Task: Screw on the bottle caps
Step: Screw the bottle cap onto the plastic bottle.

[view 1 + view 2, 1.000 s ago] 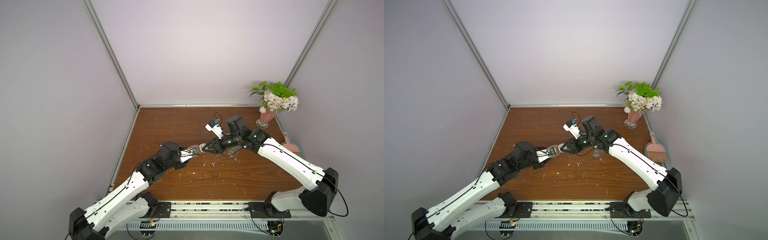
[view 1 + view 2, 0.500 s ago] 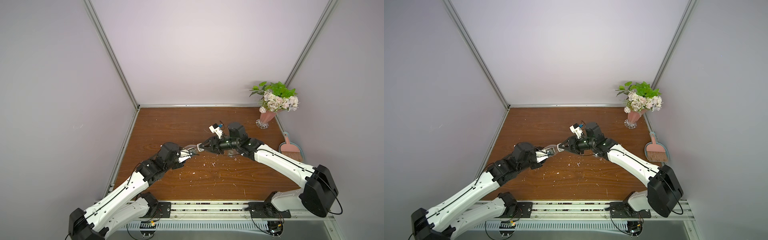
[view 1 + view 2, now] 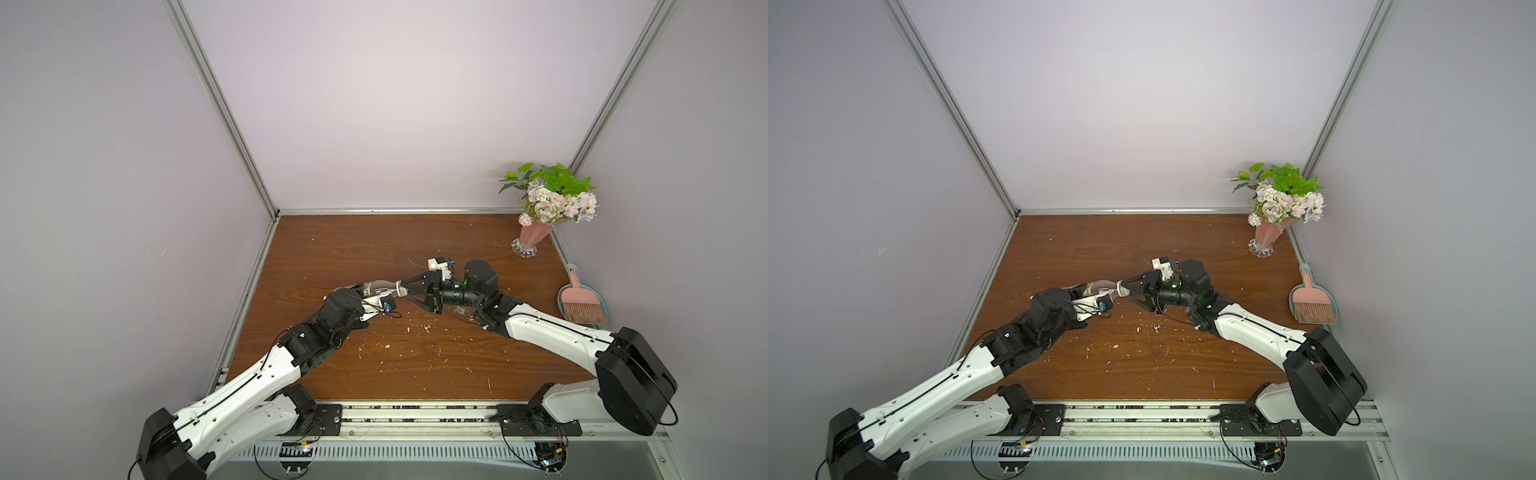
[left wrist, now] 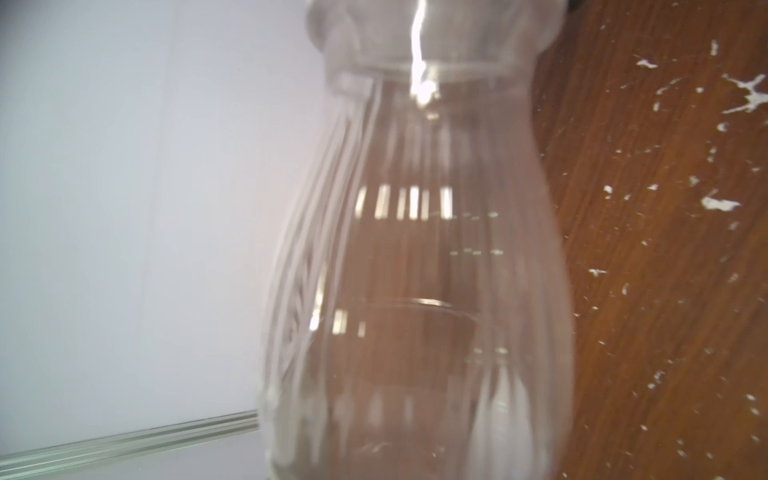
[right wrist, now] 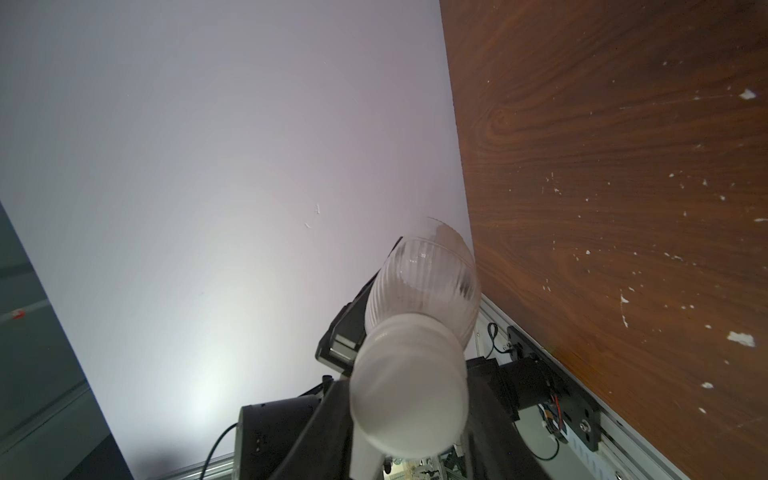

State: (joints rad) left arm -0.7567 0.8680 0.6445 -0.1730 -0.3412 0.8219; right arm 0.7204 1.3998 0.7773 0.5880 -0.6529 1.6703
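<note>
Cap (image 3: 398, 288) on bottle (image 3: 376, 286), between right claw (image 3: 402, 288) tips

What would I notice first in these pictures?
Mid-table, the left gripper holds a clear bottle sideways, while the right gripper pinches a white cap at its neck. A pink vase of flowers stands in the far right corner of the brown table.
</note>
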